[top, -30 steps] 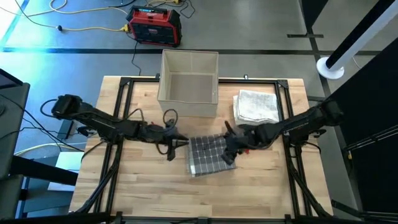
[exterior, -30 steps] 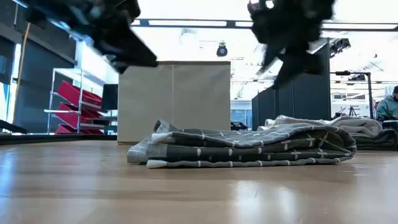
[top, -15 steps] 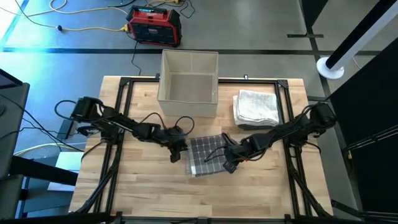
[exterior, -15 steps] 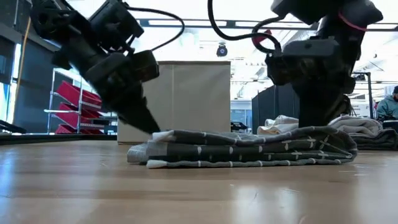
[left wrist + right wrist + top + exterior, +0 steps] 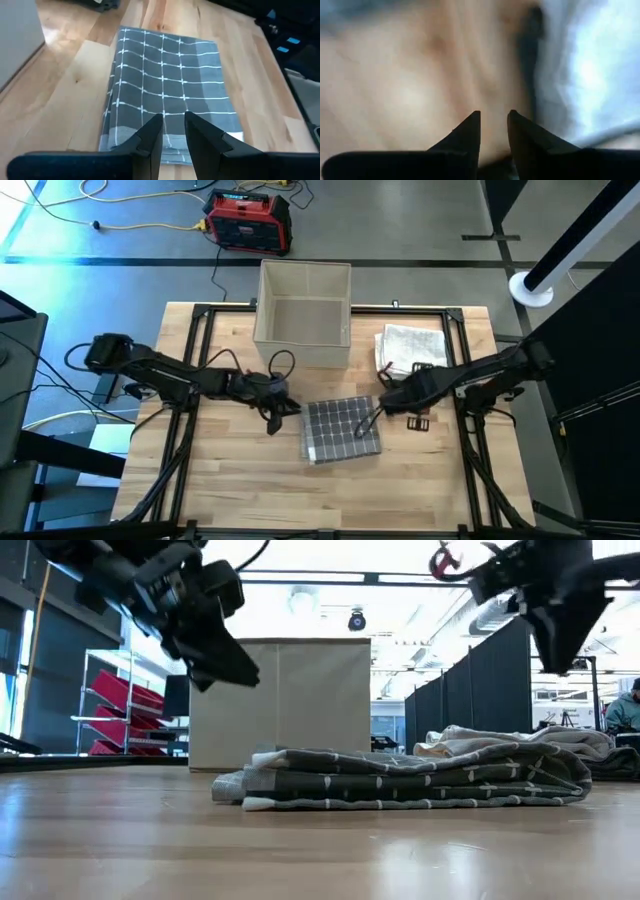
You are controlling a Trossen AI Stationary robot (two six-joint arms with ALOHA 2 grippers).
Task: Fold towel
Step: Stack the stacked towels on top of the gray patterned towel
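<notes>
Bright backlight; right wrist seemingly motion-blurred

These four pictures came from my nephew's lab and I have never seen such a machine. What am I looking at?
It is a robot with two dark arms at a wooden table. One picture looks down from above, one looks level across the tabletop, and two come from cameras on the wrists. A grey checked towel lies folded in the middle. Behind it stands a beige bin, with a white towel beside that. The left gripper and the right gripper hover near the grey towel, fingers slightly apart, holding nothing.
</notes>
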